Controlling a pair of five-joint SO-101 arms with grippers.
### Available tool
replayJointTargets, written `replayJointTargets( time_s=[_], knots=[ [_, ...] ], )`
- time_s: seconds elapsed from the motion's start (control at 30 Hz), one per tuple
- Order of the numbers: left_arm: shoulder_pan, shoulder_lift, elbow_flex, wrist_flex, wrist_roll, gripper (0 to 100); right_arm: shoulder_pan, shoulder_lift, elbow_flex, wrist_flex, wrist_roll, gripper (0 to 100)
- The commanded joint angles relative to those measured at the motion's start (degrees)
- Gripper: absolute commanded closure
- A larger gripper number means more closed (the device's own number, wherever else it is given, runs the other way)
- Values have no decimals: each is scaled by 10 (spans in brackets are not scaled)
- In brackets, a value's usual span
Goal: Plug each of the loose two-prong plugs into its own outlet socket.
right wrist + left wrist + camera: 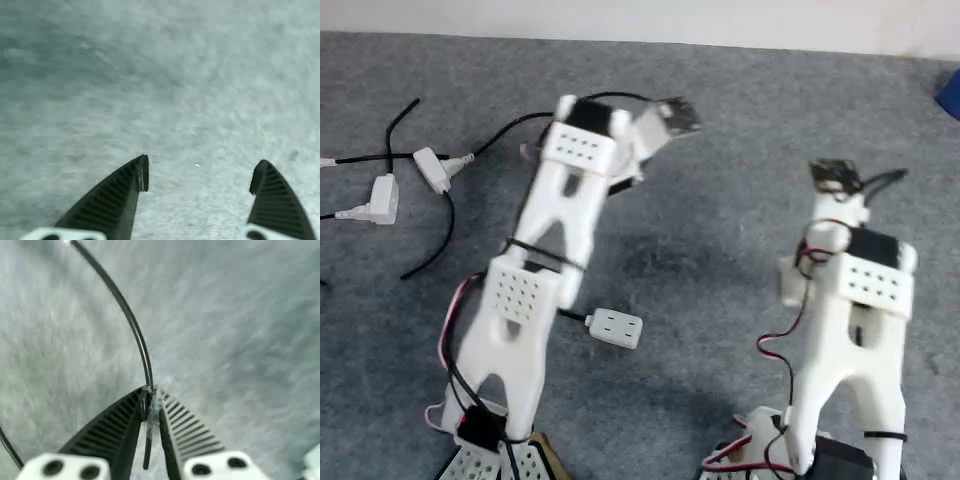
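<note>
White plugs (pixel 382 198), 2 in number, lie at far left of the grey surface (pixel 720 200). Left gripper (pixel 151 390) is closed tight on a black cable (pixel 125 310); the outlet socket (pixel 616 326) lies beside that arm. Right gripper (pixel 202 175) stands wide open, holding nothing.

A grey felt-like surface (pixel 720 190) lies under even light, a pale wall strip (pixel 720 20) along its far edge

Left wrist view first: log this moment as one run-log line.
left gripper: shut on black cable | right gripper: open above grey table | outlet socket: nothing plugged in
</note>
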Motion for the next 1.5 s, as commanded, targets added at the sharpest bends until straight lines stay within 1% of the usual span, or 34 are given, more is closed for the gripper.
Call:
replayJointTargets(
  time_s=[0.0, 0.1, 0.2, 0.3, 0.4, 0.53, 0.63, 0.73, 0.97, 1.13, 1.27, 1.37, 1.47],
  knots=[
    [54, -65, -30, 17, 25, 993, 65, -14, 34, -44, 35, 677],
    [104, -90, -30, 18, 27, 993, 86, -14, 87, -77, 66, 677],
    [158, -116, -30, 18, 28, 993, 99, -14, 137, -113, 74, 677],
    [204, -141, -5, 18, 64, 993, 137, -14, 161, -147, 74, 677],
    [254, -171, 65, 18, 86, 993, 185, -9, 161, -169, 91, 677],
    [319, -221, 178, 18, 106, 993, 228, -9, 161, -170, 106, 677],
    [350, -257, 257, 18, 118, 993, 252, -14, 161, -170, 107, 677],
    [367, -284, 327, 18, 119, 993, 256, -12, 161, -168, 136, 677],
    [360, -324, 420, 18, 118, 980, 255, -14, 161, -167, 139, 677],
    [355, -335, 479, 18, 116, 864, 249, -14, 161, -167, 139, 677],
    [333, -334, 478, 16, 115, 857, 212, -15, 161, -143, 139, 677],
    [294, -335, 442, 16, 115, 857, 173, -15, 160, -124, 139, 677],
    [205, -330, 367, 16, 120, 857, 111, -15, 160, -98, 138, 677]
  ],
)
